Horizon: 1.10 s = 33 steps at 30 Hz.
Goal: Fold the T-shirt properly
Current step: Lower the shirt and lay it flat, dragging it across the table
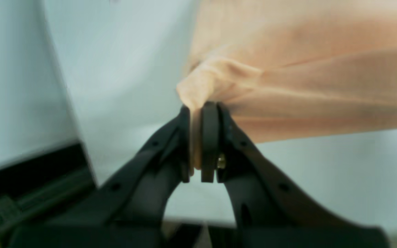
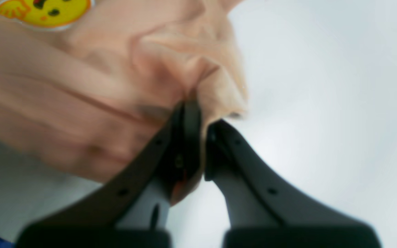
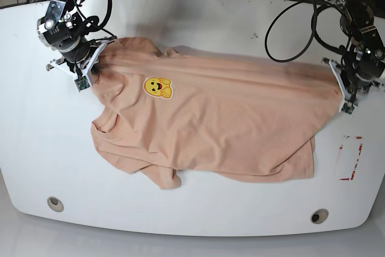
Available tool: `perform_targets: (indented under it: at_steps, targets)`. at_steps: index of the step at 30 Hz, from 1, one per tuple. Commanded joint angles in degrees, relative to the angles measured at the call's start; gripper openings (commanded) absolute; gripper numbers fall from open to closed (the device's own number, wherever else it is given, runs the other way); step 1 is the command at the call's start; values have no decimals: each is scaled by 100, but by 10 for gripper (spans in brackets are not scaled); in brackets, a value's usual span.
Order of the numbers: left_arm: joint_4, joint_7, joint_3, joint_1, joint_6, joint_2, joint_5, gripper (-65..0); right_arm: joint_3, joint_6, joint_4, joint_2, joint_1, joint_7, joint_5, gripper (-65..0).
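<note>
The peach T-shirt (image 3: 216,118) lies spread across the white table (image 3: 192,209), stretched between both arms, with its yellow smiling-face print (image 3: 158,87) up. My right gripper (image 3: 96,64), at the left of the base view, is shut on a bunch of shirt fabric (image 2: 191,86) near the shoulder; the print (image 2: 47,12) shows close by in the right wrist view. My left gripper (image 3: 338,87), at the right of the base view, is shut on the shirt's edge (image 1: 205,89). Its jaws pinch the cloth (image 1: 195,137) between the pads.
A red-outlined rectangle (image 3: 350,158) is marked on the table at the right. Round holes sit near the front edge at the left (image 3: 55,203) and right (image 3: 319,216). Cables (image 3: 289,22) run along the back.
</note>
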Motion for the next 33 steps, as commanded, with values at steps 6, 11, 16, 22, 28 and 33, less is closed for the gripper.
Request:
perform_targets:
  at_steps: [6, 11, 16, 22, 28, 33]
  targets:
    - [81, -255, -453, 808, -1, -153, 148, -650, 55, -34, 103, 98, -397, 9, -106, -650]
    - [63, -862, -462, 1477, -1, -153, 166, -650, 55, -34, 76, -25, -661, 9, -106, -650]
    - [55, -1134, -506, 1749, -1, -153, 175, -650, 46, -42, 50, -166, -722, 18, -123, -648]
    - [46, -1134, -506, 1784, -1, -162, 183, -650, 28, -60, 50, -245, -845, 18, -106, -514]
    - [46, -1134, -523, 1749, -1, -250, 183, -471, 28, -69, 59, -350, -828, 36, -115, -279]
    - [46, -1134, -488, 1723, -1, -294, 183, -286, 64, -51, 50, -359, -626, 36, -106, -227]
